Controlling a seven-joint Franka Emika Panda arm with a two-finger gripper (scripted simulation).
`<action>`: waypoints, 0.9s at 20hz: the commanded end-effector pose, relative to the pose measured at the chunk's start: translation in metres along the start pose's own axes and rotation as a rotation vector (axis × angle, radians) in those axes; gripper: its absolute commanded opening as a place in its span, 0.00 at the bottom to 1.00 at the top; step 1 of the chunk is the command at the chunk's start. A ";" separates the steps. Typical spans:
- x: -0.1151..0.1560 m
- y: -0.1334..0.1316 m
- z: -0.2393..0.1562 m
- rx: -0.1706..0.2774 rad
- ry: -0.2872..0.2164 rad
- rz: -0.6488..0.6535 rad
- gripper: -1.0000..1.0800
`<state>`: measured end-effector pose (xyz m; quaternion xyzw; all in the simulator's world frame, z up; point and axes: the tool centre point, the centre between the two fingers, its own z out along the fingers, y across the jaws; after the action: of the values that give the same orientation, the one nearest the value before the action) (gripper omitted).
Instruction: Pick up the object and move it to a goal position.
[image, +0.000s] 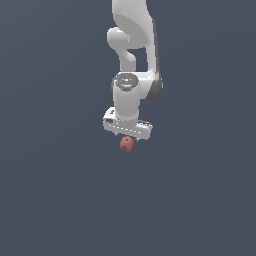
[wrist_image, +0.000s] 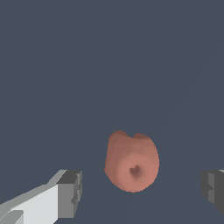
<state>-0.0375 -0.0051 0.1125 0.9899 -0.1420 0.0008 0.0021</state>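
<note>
The object (image: 127, 144) is a small reddish-orange rounded lump with a dark notch. It sits just under the white arm's hand in the exterior view. In the wrist view the object (wrist_image: 131, 161) lies between the two fingers, with a gap on each side. The dark notch faces the camera. My gripper (image: 129, 137) is open, and it also shows in the wrist view (wrist_image: 140, 190). One grey fingertip (wrist_image: 70, 192) stands clear of the lump on one side, the other fingertip (wrist_image: 213, 189) farther off on the other. Neither pad touches the lump.
A plain dark blue-grey surface (image: 60, 200) fills both views. The white arm (image: 131, 50) comes down from the top middle of the exterior view. No other object shows.
</note>
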 end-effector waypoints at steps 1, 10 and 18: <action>-0.005 0.001 0.008 0.002 -0.001 0.052 0.96; -0.015 0.004 0.023 0.004 -0.002 0.144 0.96; -0.016 0.004 0.031 0.003 -0.003 0.143 0.96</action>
<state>-0.0532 -0.0047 0.0854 0.9772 -0.2123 0.0002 0.0000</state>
